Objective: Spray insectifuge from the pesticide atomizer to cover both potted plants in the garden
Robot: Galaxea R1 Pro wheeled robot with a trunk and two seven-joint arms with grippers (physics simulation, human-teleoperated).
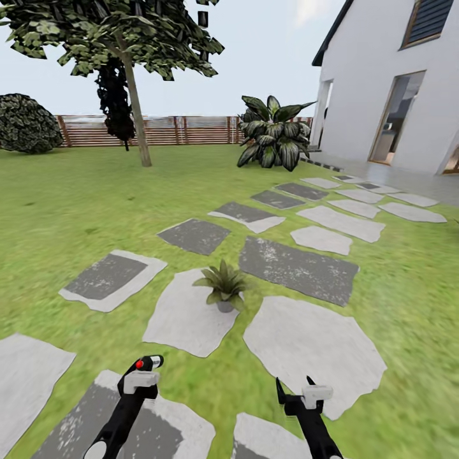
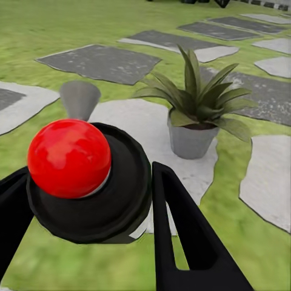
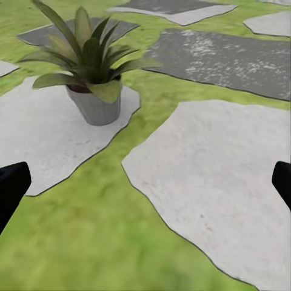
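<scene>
One potted plant point(image 1: 223, 287), a low rosette of pointed green leaves in a small grey pot, stands on the edge of a white stepping stone just ahead of both arms. It is also close in front in the left wrist view, potted plant point(image 2: 194, 115), and the right wrist view, potted plant point(image 3: 91, 73). My left gripper point(image 1: 148, 364) is shut on the pesticide atomizer point(image 2: 79, 163). The atomizer shows a red knob, a dark round cap and a grey cone nozzle aimed to the left of the plant. My right gripper point(image 1: 294, 386) is open and empty over the grass.
Grey and white stepping stones point(image 1: 299, 268) run across the lawn toward a white house point(image 1: 389, 83). A large broad-leaved shrub point(image 1: 274, 134), a tree point(image 1: 134, 102), a round bush point(image 1: 25, 124) and a brown slatted fence point(image 1: 185, 129) stand far behind.
</scene>
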